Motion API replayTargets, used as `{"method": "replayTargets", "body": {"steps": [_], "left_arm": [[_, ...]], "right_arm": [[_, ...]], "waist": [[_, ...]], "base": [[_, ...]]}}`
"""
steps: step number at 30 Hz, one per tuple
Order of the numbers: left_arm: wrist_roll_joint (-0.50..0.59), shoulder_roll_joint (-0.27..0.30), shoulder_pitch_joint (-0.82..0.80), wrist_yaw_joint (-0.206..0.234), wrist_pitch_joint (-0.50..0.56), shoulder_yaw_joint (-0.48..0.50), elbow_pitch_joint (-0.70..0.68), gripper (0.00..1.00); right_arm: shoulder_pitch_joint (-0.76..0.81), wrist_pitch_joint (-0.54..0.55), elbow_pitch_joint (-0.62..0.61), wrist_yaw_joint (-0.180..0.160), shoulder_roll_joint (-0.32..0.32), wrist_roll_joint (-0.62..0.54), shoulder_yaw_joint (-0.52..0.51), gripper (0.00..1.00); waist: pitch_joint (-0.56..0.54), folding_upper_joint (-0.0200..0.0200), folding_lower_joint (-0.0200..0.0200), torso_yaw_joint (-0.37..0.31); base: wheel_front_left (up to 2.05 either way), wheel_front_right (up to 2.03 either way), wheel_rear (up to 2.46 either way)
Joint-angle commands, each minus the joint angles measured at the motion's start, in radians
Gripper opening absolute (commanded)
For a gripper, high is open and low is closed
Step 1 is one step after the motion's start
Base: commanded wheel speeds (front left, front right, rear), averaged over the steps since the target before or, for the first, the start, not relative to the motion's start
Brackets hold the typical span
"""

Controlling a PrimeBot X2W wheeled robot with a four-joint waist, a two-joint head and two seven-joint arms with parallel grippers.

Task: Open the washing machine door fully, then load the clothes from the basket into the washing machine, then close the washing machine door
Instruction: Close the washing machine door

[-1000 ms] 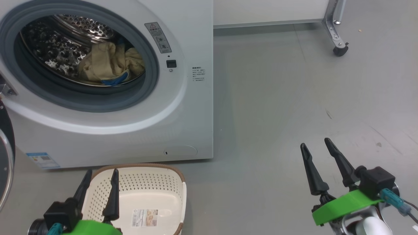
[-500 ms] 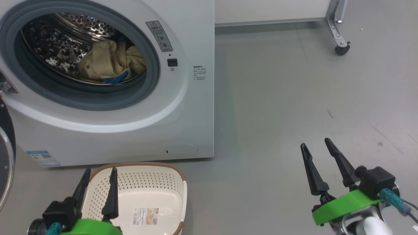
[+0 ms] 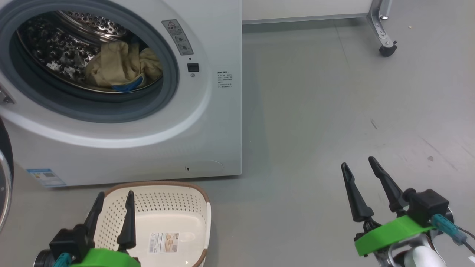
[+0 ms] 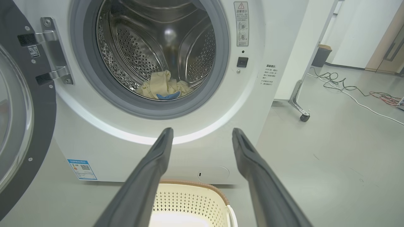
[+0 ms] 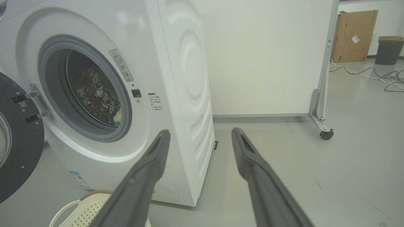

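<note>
Left gripper (image 3: 115, 195) and right gripper (image 3: 358, 163) both stand released, empty. The clothes (image 3: 118, 68) lie in the drum (image 4: 132, 53) ahead of the left jaws. The washing machine door (image 4: 28, 119) stands swung out to their left (free edge upright), so the left arm looks nearer for closing it.

Grey warning sticker (image 4: 242, 23), red triangle with exclamation mark on top, on front of big white front-loading washing machine (image 4: 94, 138); print too small to read.
Small dark text block (image 4: 270, 75) just right of it: illegible.
Blue label with QR code (image 4: 81, 168): lower left of same front.
Small QR sticker (image 4: 33, 51): on round black-rimmed glass door (image 4: 47, 119).
Paper label (image 3: 164, 242): on floor of cream perforated plastic basket (image 3: 167, 202), unreadable.
</note>
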Motion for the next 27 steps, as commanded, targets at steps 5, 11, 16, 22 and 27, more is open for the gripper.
{"method": "replayTargets", "body": {"steps": [5, 11, 16, 22, 27], "left_arm": [[-0.011, 0.007, -0.04, 0.005, -0.012, 0.051, -0.009, 1.0], [-0.019, 0.008, -0.041, 0.005, -0.011, 0.05, -0.005, 1.0], [-0.021, 0.01, -0.041, 0.008, -0.011, 0.049, -0.006, 1.0], [-0.013, 0.016, -0.048, 0.019, -0.011, 0.046, -0.008, 1.0], [0.018, 0.027, -0.055, 0.039, -0.012, 0.05, -0.016, 1.0]], "right_arm": [[-0.035, -0.007, -0.028, -0.003, -0.006, 0.004, 0.024, 1.0], [-0.035, -0.007, -0.025, -0.003, -0.008, 0.005, 0.027, 1.0], [-0.038, -0.007, -0.023, -0.003, -0.009, 0.005, 0.03, 1.0], [-0.041, -0.007, -0.023, -0.003, -0.01, 0.008, 0.029, 1.0], [-0.042, -0.007, -0.022, -0.003, -0.007, 0.008, 0.025, 1.0]], "waist": [[0.001, 0.0, -0.0001, 0.0], [0.001, 0.0, -0.0001, 0.001], [0.001, 0.0, -0.0001, 0.002], [0.007, 0.0, -0.0001, 0.004], [0.017, 0.0, -0.0001, 0.007]], "base": [[-0.16, 0.16, 0.0], [-0.89, 0.89, 0.0], [-1.64, 1.64, 0.0], [-2.12, 2.12, 0.0], [-1.84, 1.81, 0.03]]}}
